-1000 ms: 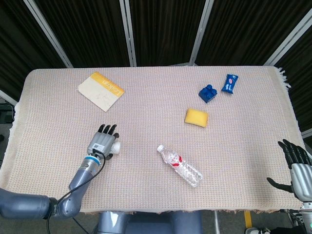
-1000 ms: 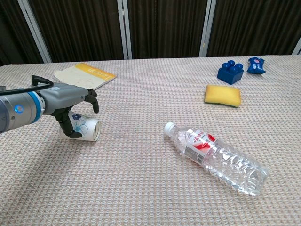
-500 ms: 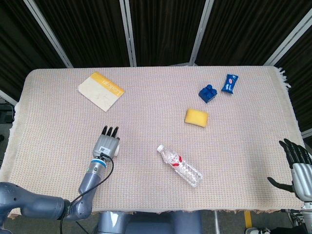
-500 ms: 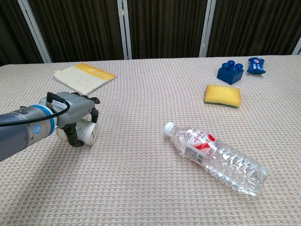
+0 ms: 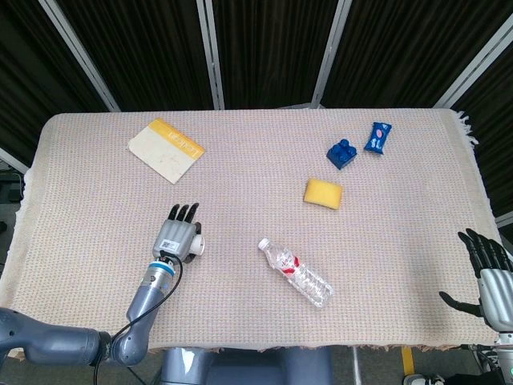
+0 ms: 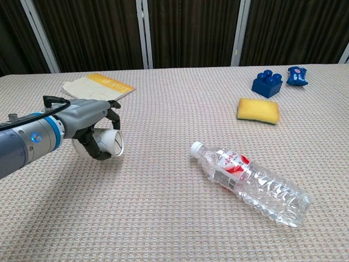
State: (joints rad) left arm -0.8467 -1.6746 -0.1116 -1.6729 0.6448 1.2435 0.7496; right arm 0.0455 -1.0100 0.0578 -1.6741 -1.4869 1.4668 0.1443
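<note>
My left hand (image 5: 179,236) (image 6: 91,121) grips a small white paper cup (image 5: 198,244) (image 6: 108,144) from above. Its fingers curl around the cup's body. The cup lies on its side with its closed base facing right, low over the woven tablecloth (image 5: 240,192); whether it touches the cloth I cannot tell. A clear plastic water bottle (image 5: 295,272) (image 6: 251,180) with a red label lies on its side to the right of the cup. My right hand (image 5: 486,269) hovers over the table's near right corner, fingers spread and holding nothing; the chest view does not show it.
A yellow sponge (image 5: 323,192) (image 6: 258,111) lies right of centre. Behind it are a blue toy block (image 5: 342,154) (image 6: 266,83) and a blue snack packet (image 5: 377,137) (image 6: 296,75). A cream and yellow booklet (image 5: 166,148) (image 6: 98,87) lies at the far left.
My left hand has closed around the cup and shifted it slightly right. The right hand has not moved.
</note>
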